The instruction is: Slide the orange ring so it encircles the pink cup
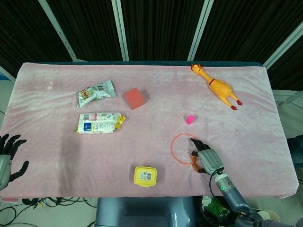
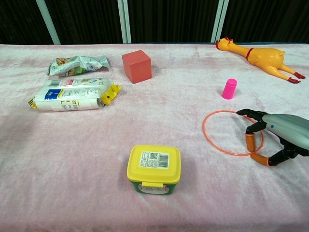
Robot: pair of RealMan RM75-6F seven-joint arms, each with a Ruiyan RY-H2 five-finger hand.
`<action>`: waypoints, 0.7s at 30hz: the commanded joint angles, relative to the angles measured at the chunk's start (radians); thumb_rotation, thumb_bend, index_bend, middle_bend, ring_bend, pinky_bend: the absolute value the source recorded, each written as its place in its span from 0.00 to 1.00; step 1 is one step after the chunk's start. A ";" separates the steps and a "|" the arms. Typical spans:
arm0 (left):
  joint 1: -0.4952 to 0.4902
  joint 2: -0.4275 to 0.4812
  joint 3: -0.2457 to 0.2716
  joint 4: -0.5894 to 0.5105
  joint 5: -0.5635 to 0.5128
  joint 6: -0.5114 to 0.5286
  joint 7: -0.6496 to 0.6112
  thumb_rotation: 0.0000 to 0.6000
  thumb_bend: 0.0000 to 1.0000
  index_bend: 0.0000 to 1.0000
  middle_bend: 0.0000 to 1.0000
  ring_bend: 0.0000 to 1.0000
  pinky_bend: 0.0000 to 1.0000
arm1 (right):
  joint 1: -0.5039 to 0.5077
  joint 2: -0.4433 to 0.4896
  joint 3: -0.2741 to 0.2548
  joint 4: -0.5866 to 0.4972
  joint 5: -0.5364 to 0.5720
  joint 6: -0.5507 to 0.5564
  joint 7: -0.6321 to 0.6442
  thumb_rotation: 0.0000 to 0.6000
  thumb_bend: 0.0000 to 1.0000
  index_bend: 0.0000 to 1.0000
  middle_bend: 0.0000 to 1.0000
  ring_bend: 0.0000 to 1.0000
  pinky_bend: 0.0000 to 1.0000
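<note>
The thin orange ring (image 1: pixel 181 149) (image 2: pixel 227 133) lies flat on the pink cloth, a little in front of the small pink cup (image 1: pixel 190 119) (image 2: pixel 229 89), which stands upright outside it. My right hand (image 1: pixel 207 161) (image 2: pixel 277 137) rests at the ring's right side, fingers spread, with one orange-tipped finger inside the ring and the orange-tipped thumb outside, meeting at its rim. It pinches the ring's rim. My left hand (image 1: pixel 8 156) hangs at the table's front left edge, fingers apart and empty; the chest view does not show it.
A yellow-lidded box (image 1: pixel 145 176) (image 2: pixel 154 168) sits front centre, left of the ring. Further back lie a red cube (image 1: pixel 134 98) (image 2: pixel 136 66), a white packet (image 1: pixel 99 122) (image 2: pixel 72 94), a snack bag (image 1: pixel 96 91) and a rubber chicken (image 1: pixel 217 86) (image 2: pixel 260 57).
</note>
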 commanded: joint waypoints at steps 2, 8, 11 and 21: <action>0.002 0.001 -0.001 -0.001 0.002 0.002 0.000 1.00 0.33 0.23 0.12 0.00 0.00 | 0.000 0.004 0.000 -0.005 -0.001 0.005 0.000 1.00 0.31 0.64 0.00 0.06 0.19; 0.003 0.002 -0.002 -0.002 0.001 0.000 0.000 1.00 0.33 0.23 0.12 0.00 0.00 | 0.003 0.019 -0.003 -0.026 -0.004 0.008 -0.005 1.00 0.34 0.67 0.00 0.06 0.19; 0.004 0.004 -0.003 -0.003 0.000 -0.001 0.000 1.00 0.33 0.23 0.12 0.00 0.00 | 0.006 0.026 -0.003 -0.037 -0.002 0.004 -0.012 1.00 0.36 0.69 0.00 0.06 0.19; 0.008 0.008 -0.006 -0.005 -0.001 0.001 -0.004 1.00 0.33 0.23 0.12 0.00 0.00 | 0.009 0.064 0.004 -0.081 0.001 0.017 -0.038 1.00 0.36 0.71 0.00 0.06 0.19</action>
